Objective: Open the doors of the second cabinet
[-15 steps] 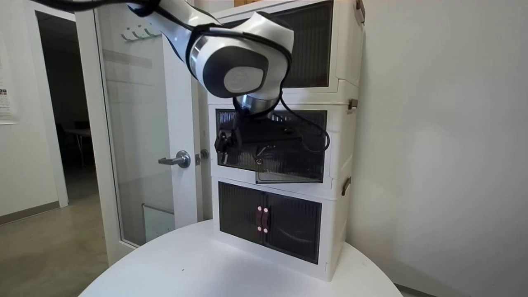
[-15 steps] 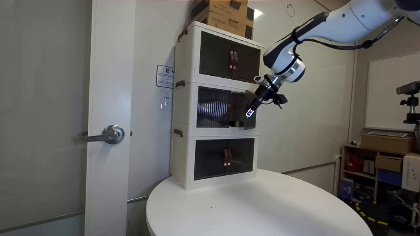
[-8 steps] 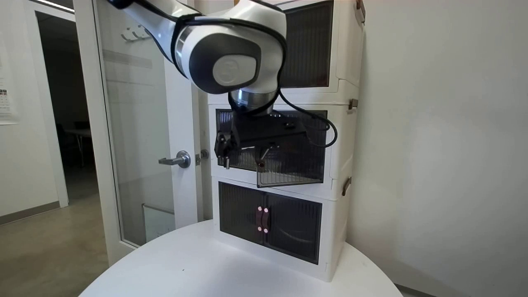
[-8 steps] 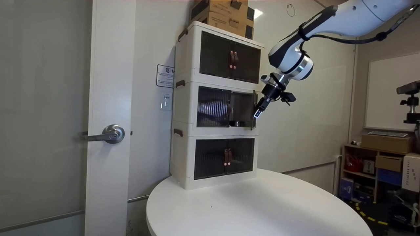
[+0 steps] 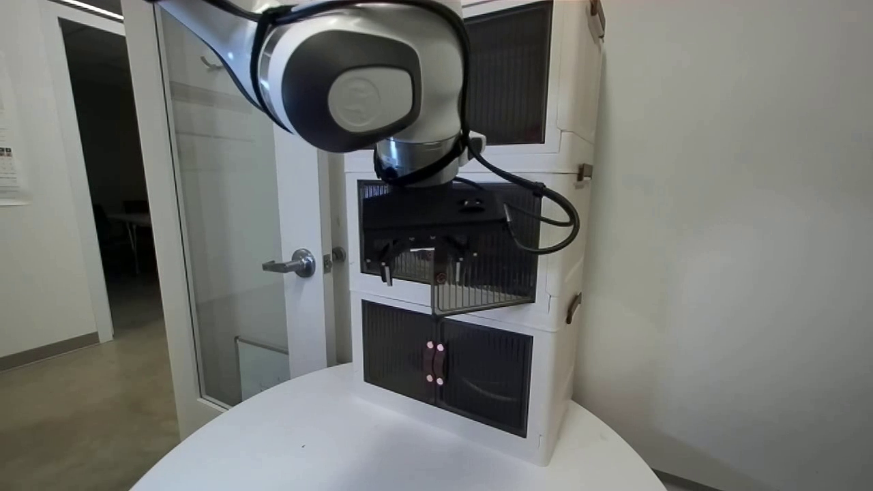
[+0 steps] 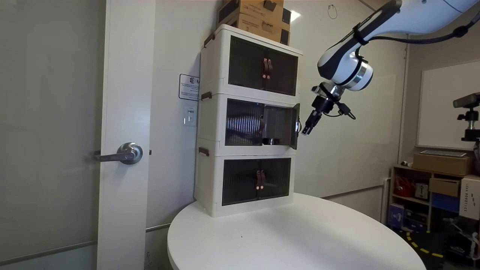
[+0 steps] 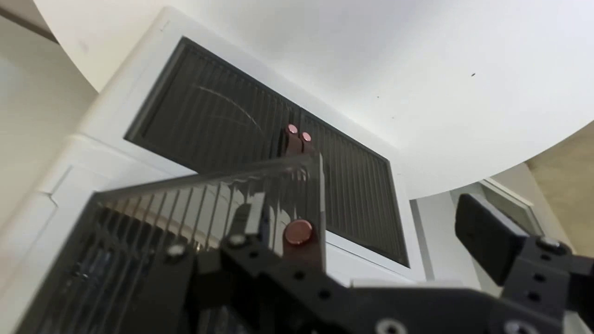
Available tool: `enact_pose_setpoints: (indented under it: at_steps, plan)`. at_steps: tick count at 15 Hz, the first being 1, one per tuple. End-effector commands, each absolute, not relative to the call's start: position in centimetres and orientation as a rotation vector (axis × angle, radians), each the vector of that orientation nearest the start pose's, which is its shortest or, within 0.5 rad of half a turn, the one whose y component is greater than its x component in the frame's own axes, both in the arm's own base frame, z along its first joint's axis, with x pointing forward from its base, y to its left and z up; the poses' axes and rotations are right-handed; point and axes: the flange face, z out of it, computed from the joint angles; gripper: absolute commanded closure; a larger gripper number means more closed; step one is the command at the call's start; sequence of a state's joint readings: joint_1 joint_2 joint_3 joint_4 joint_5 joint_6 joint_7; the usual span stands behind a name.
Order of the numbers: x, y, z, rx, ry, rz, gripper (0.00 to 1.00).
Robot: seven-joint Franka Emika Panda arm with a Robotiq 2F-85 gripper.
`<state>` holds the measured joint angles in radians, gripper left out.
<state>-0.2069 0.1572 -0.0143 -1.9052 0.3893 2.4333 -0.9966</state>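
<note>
The second cabinet (image 5: 560,239) is the middle tier of the white stack and shows in both exterior views (image 6: 210,120). One of its dark translucent doors (image 6: 295,129) stands swung out; it also shows in the wrist view (image 7: 171,204). The paired door (image 6: 243,123) is shut. The swung door's reddish handle (image 7: 298,232) is partly hidden behind a finger linkage. My gripper (image 7: 369,227) is open, with its fingers wide apart and nothing between them. In an exterior view it hangs (image 6: 306,132) just outside the swung door. I cannot tell whether a finger touches the panel.
The top tier (image 6: 262,65) and the bottom tier (image 6: 257,180) have shut doors. The stack stands on a round white table (image 5: 382,436). A small dark object (image 6: 270,141) sits inside the middle tier. Cardboard boxes (image 6: 258,18) rest on top. A wall (image 5: 723,239) is beside the stack.
My gripper has moved away from the stack and turned somewhat. The swung door has opened wider, showing more of the middle tier's inside. The paired door has stayed shut.
</note>
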Motion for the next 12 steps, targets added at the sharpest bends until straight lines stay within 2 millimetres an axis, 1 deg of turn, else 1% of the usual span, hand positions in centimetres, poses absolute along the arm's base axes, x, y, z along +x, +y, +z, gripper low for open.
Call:
enact_pose_setpoints:
  at_steps: [1, 4, 7, 10, 12]
  plan:
    - [59.1, -13.6, 45.8, -3.01, -0.568, -0.716, 0.0]
    - [58.3, -13.6, 45.8, -3.066, -0.429, -0.698, 0.0]
    - [57.5, -13.4, 46.5, -3.125, -0.272, -0.639, 0.0]
    - [56.5, -12.2, 48.7, -3.158, -0.193, -0.577, 0.0]
    - [55.5, -11.0, 50.9, -3.207, -0.13, -0.506, 0.0]
